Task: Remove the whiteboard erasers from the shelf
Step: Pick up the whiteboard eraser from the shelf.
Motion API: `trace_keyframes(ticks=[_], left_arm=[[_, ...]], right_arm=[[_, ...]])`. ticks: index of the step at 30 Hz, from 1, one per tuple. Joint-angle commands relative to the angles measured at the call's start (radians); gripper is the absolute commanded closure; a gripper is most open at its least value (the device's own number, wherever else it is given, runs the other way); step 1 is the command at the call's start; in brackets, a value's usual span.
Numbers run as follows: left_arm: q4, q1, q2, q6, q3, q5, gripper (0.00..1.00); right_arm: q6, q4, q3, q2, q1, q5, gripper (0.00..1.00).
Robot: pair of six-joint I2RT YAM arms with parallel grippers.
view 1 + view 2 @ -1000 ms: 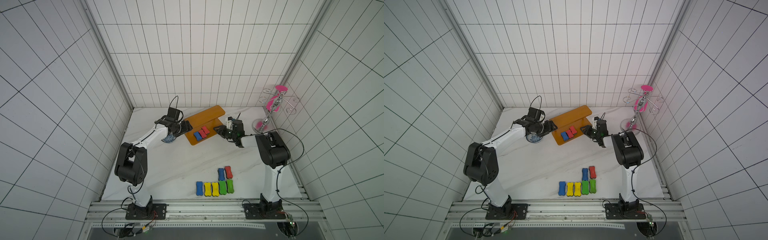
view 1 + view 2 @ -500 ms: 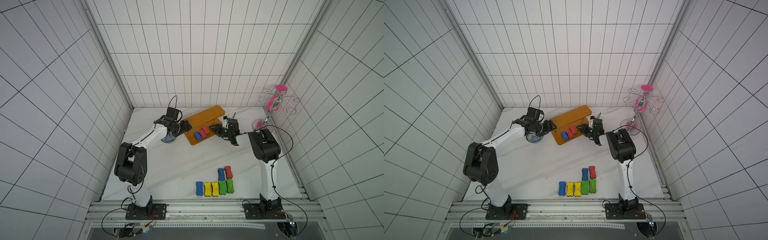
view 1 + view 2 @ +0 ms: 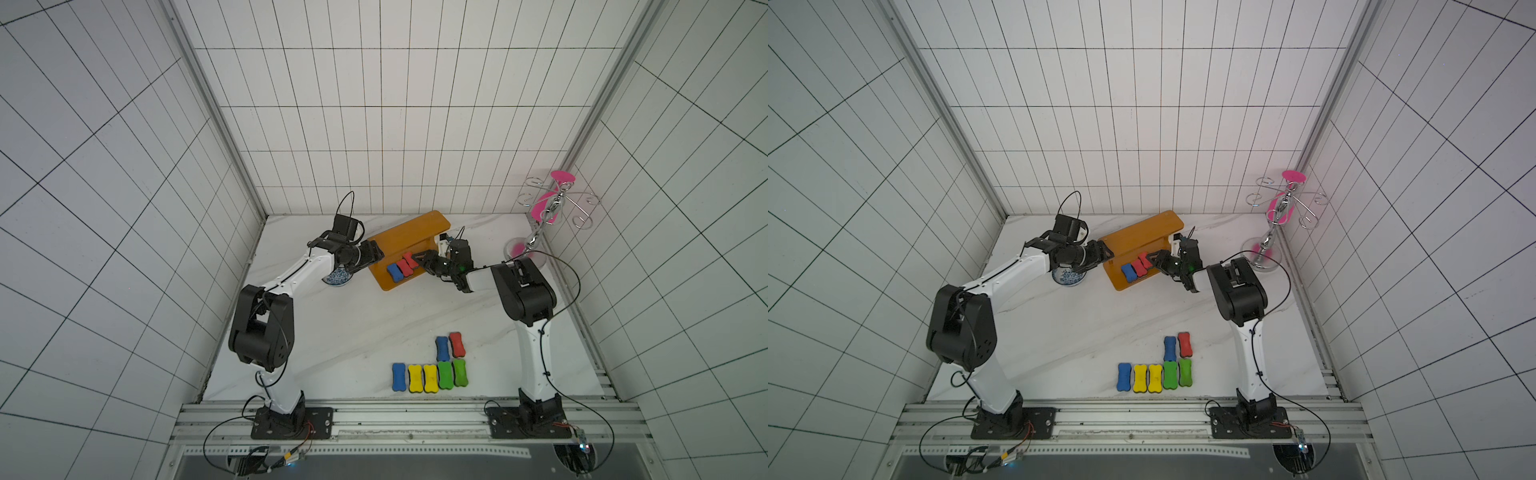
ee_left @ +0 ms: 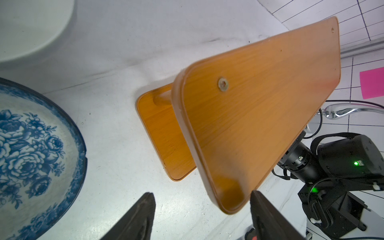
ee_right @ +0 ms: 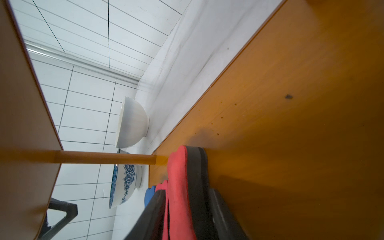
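The shelf [image 3: 409, 232] [image 3: 1142, 235] stands at the back of the table. On its lower board [image 5: 291, 124] lie three whiteboard erasers in a row: a blue one [image 3: 393, 272] and two red ones [image 3: 403, 267]. My right gripper [image 3: 419, 262] [image 5: 188, 191] reaches in between the boards and is closing on the end red eraser [image 3: 411, 259] [image 5: 178, 176], one finger by its foam top and one by its dark felt. My left gripper [image 3: 376, 255] [image 4: 202, 193] hovers open at the shelf's other end, holding nothing. Several more erasers [image 3: 430, 376] lie near the table's front edge.
A blue-and-white bowl [image 3: 337, 276] [image 4: 31, 155] sits under my left wrist, with a white bowl [image 5: 133, 122] behind it. A chrome hook stand [image 3: 548, 216] with pink pieces stands at the back right. A shelf post [image 5: 104, 160] rises just beyond the end red eraser.
My right gripper has pushed further in over the lower board and is closing on the end red eraser. The left arm has not moved.
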Motion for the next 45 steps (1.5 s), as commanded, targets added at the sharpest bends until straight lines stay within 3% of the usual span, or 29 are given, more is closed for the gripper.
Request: trace_keyframes(ticks=[1, 3, 7, 15, 23, 26, 30, 37, 41, 45], left_arm=[[0.013, 0.005, 0.007, 0.011, -0.007, 0.007, 0.25], [0.011, 0.007, 0.008, 0.012, -0.008, 0.007, 0.25], [0.006, 0.014, 0.007, 0.016, -0.009, 0.004, 0.24], [-0.002, 0.027, 0.019, 0.023, -0.006, -0.006, 0.24], [-0.004, 0.025, 0.001, 0.013, -0.008, -0.015, 0.25], [-0.008, 0.018, -0.036, 0.01, -0.029, -0.019, 0.24], [-0.019, 0.009, -0.109, 0.012, -0.083, -0.017, 0.25], [-0.042, 0.014, -0.23, 0.042, -0.188, -0.009, 0.25], [-0.039, 0.018, -0.271, 0.053, -0.229, -0.002, 0.25], [-0.047, 0.017, -0.295, 0.067, -0.244, 0.001, 0.25]], right_arm=[[-0.057, -0.124, -0.011, 0.039, 0.01, 0.067, 0.68], [-0.082, -0.165, -0.008, 0.035, 0.01, 0.079, 0.76], [-0.107, -0.206, -0.009, 0.015, 0.008, 0.084, 1.0], [-0.105, -0.225, -0.101, -0.158, -0.001, 0.127, 1.0], [0.036, -0.16, -0.27, -0.359, 0.018, 0.234, 1.0], [0.107, -0.144, -0.393, -0.486, 0.057, 0.34, 1.0], [0.188, -0.226, -0.573, -0.711, 0.165, 0.517, 1.0], [0.295, -0.474, -0.77, -1.057, 0.49, 0.813, 1.0], [0.366, -0.617, -0.812, -1.163, 0.65, 0.948, 1.0], [0.423, -0.63, -0.851, -1.166, 0.769, 1.012, 1.0]])
